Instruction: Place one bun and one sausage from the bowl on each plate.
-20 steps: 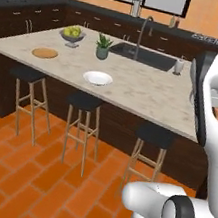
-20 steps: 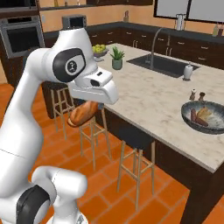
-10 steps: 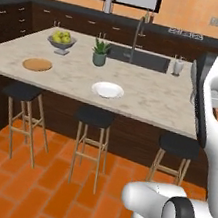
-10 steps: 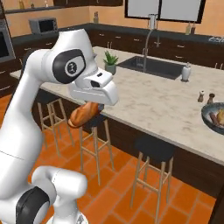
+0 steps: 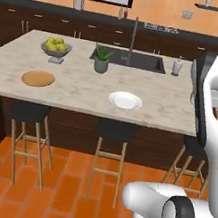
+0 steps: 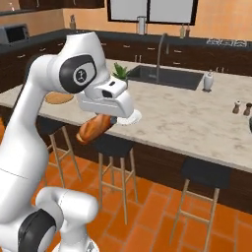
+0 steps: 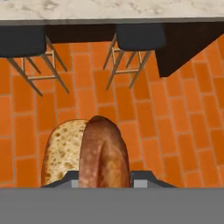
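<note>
Bun (image 6: 94,129) clenched in tool (image 7: 103,177), swung round with base to face white plate (image 5: 125,100) and wooden plate (image 5: 38,78) on desk (image 5: 86,79); drop-off next, probably.

even, bright rendered light; soft shadows under the stools (image 5: 116,130); no glare. coarse, slightly blurred textures; counter (image 5: 78,91) marble smeared.

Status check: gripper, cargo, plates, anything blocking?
Gripper shut on bun, carried over the floor beside the island. White plate and wooden plate both bare. Stools below the counter edge.
</note>
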